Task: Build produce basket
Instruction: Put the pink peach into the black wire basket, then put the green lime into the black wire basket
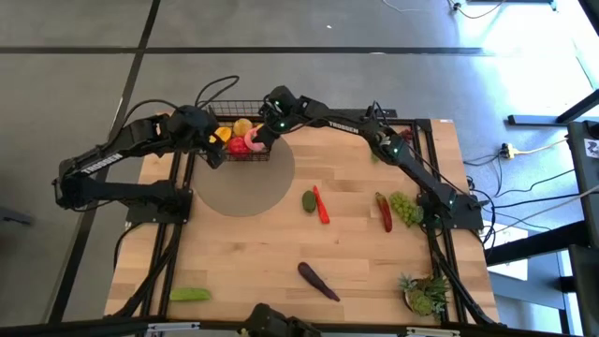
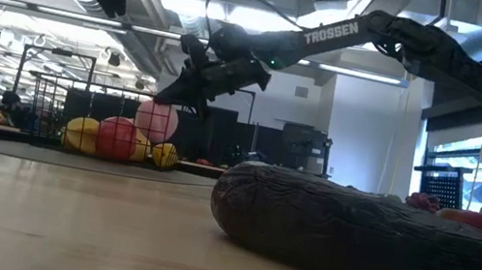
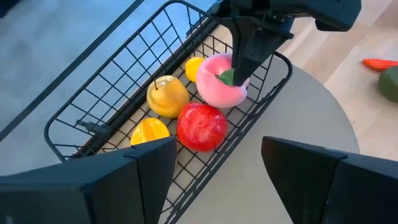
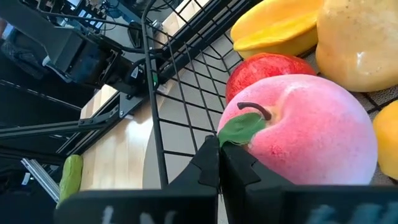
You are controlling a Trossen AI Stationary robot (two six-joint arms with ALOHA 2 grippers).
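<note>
The black wire basket [image 1: 236, 120] stands on a grey round mat at the table's far left. In it lie a red apple [image 3: 200, 126], a yellow fruit [image 3: 166, 96], an orange mango [image 3: 149, 132] and another yellow fruit [image 3: 194, 67]. My right gripper [image 3: 244, 62] reaches in from the right, shut on the pink peach [image 3: 219, 84], which sits higher than the other fruits [image 2: 157, 121]. My left gripper [image 3: 217, 180] hovers open just left of the basket, above its rim, touching nothing. My right gripper pinches the peach's green leaf at its top, between the free ends of its two fingers [image 4: 214, 163]. The fingers slant down from the table's right. The peach hangs below them inside the basket; whether its underside rests on another fruit, I cannot tell.
On the bare wood lie a green fruit [image 1: 309, 200] beside a red chili [image 1: 322, 206], another chili [image 1: 384, 212], grapes [image 1: 404, 206], a dark eggplant [image 1: 318, 281] and a green cucumber [image 1: 190, 295]. A spiky potted plant [image 1: 426, 292] stands near right.
</note>
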